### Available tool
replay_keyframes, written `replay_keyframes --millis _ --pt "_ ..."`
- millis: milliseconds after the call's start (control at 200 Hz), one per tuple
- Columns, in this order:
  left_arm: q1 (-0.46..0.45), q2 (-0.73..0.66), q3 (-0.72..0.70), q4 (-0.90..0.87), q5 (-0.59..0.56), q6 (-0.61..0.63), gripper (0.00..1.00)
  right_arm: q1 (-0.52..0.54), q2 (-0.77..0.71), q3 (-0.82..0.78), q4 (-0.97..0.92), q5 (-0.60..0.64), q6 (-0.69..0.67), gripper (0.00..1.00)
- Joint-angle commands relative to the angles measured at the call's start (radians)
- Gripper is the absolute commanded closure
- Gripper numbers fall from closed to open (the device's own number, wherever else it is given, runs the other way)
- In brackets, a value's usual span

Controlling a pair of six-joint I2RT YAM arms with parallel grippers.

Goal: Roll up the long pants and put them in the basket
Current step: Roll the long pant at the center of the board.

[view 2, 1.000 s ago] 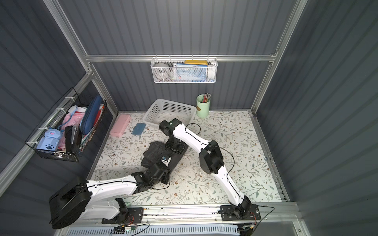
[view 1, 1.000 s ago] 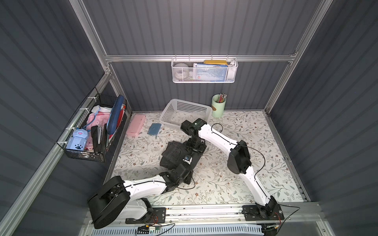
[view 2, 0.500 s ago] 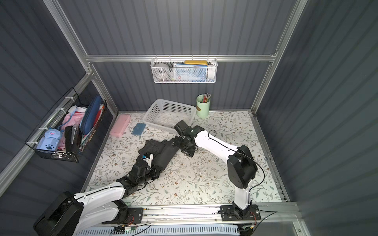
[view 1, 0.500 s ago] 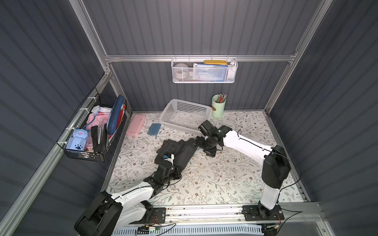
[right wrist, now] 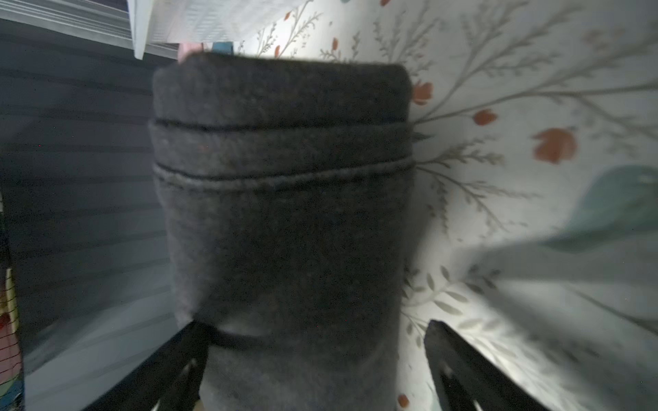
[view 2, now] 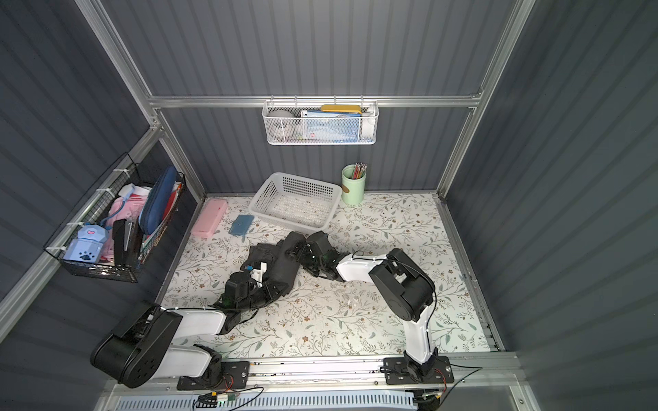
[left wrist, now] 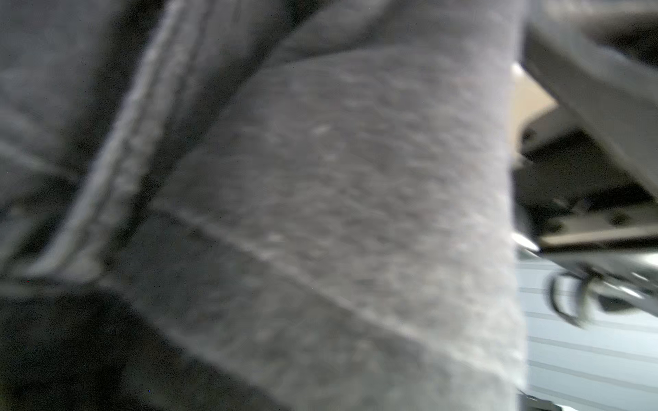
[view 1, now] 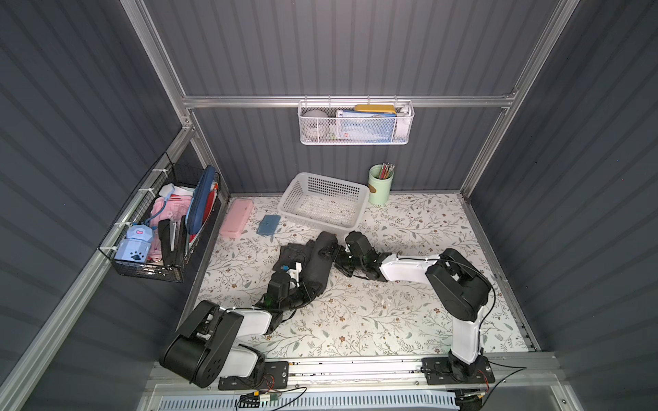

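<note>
Both jaws of the right end effector [right wrist: 317, 370] stand spread wide, either side of the rolled end of the long pants [right wrist: 285, 213], one finger [right wrist: 463, 366] clear of the cloth. The left end effector [view 1: 290, 268] is closed, pressed into the dark fabric; whether it pinches any cannot be told. The long pants lie partly rolled mid-surface [view 1: 391, 309], near the white basket [view 1: 322, 203].

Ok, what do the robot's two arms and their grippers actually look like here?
Both the left arm and the right arm have glossy white shells between bulky black joint housings, thin black cables looping alongside, and black base plates on a silver rail. The right gripper has black tapered fingers; the left gripper carries a white piece.
</note>
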Motion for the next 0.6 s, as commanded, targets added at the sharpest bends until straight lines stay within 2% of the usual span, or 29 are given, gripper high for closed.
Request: replay_keyframes --millis 0,165,315,410,490,505,535,575,595 --pt "-0.001 0.003 0.020 0.045 0.105 -0.001 1.00 0.005 0.058 0.088 0.155 -0.087 -0.008 0.01" --pt "0.008 0.020 0.030 0.049 0.133 0.008 1.00 0.018 0.130 0.165 0.097 -0.135 -0.021 0.03" --pt "0.012 0.039 0.045 0.034 0.140 0.018 1.00 0.056 0.146 0.262 -0.137 -0.144 -0.149 0.14" --pt "0.012 0.069 0.054 0.043 0.144 0.018 1.00 0.074 0.161 0.273 -0.171 -0.155 -0.165 0.26" --pt "0.012 0.103 0.058 0.069 0.155 0.010 1.00 0.085 0.175 0.284 -0.203 -0.169 -0.183 0.41" --pt "0.012 0.108 0.058 0.072 0.157 0.007 1.00 0.086 0.175 0.286 -0.212 -0.167 -0.189 0.46" --pt "0.012 0.114 0.063 0.075 0.160 0.005 1.00 0.092 0.174 0.291 -0.235 -0.156 -0.201 0.64" --pt "0.012 0.112 0.071 0.053 0.159 0.011 0.86 0.096 0.174 0.309 -0.287 -0.143 -0.232 0.77" --pt "0.012 0.105 0.079 0.028 0.157 0.020 0.82 0.098 0.171 0.320 -0.319 -0.132 -0.253 0.81"
